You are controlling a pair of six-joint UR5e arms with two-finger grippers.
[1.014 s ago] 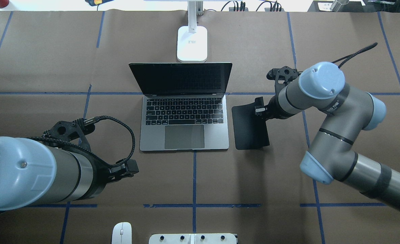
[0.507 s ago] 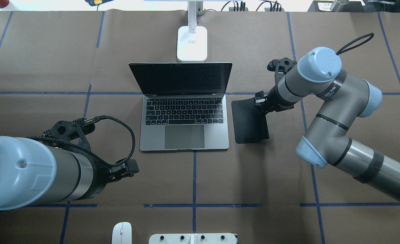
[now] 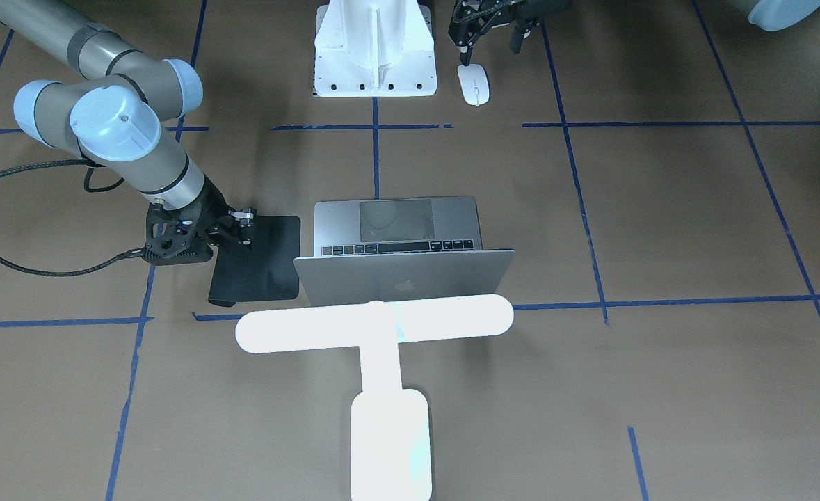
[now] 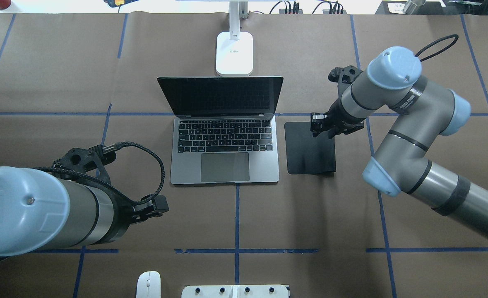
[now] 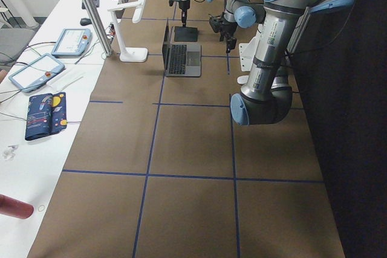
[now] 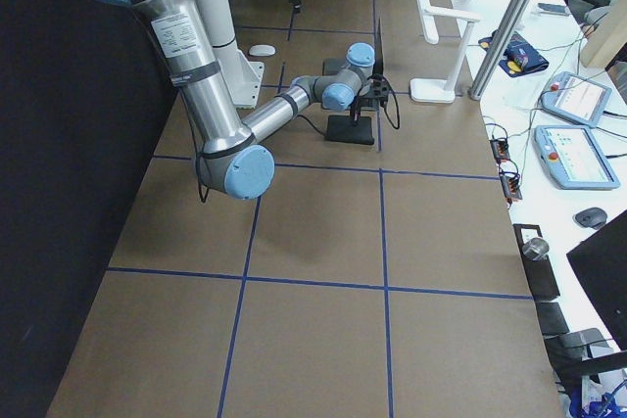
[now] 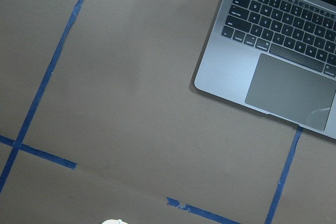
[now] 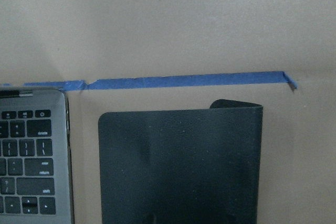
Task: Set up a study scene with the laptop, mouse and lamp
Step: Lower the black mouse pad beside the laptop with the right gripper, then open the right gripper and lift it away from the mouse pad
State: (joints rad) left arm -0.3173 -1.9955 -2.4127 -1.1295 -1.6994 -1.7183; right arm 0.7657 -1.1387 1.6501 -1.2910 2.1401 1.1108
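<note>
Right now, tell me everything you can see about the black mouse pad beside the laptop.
The mouse pad is a thin, matte black rectangle that looks soft and flexible. It lies on the brown paper-covered table, on the robot's right of the open laptop, with a narrow gap between them. It is mostly flat, but its far right corner curls upward. The right gripper stands at its far edge; whether it grips the pad cannot be told. Nothing else rests on it.
</note>
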